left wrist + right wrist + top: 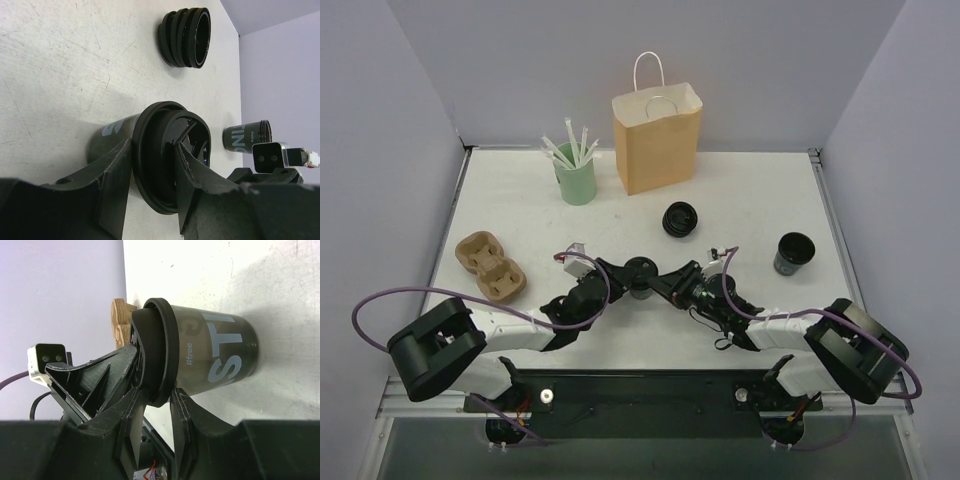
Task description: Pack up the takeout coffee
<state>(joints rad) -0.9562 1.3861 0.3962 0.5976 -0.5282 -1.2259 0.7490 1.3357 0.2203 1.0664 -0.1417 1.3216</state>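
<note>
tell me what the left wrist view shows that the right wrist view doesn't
Only the left wrist view shows the stack of lids and a second, open cup. Only the right wrist view shows the carrier. Both show the lidded cup standing on the table, with the left end effector and right end effector at its lid.

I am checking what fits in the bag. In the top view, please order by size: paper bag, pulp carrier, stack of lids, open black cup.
1. paper bag
2. pulp carrier
3. stack of lids and open black cup: they look alike, not ranked.
</note>
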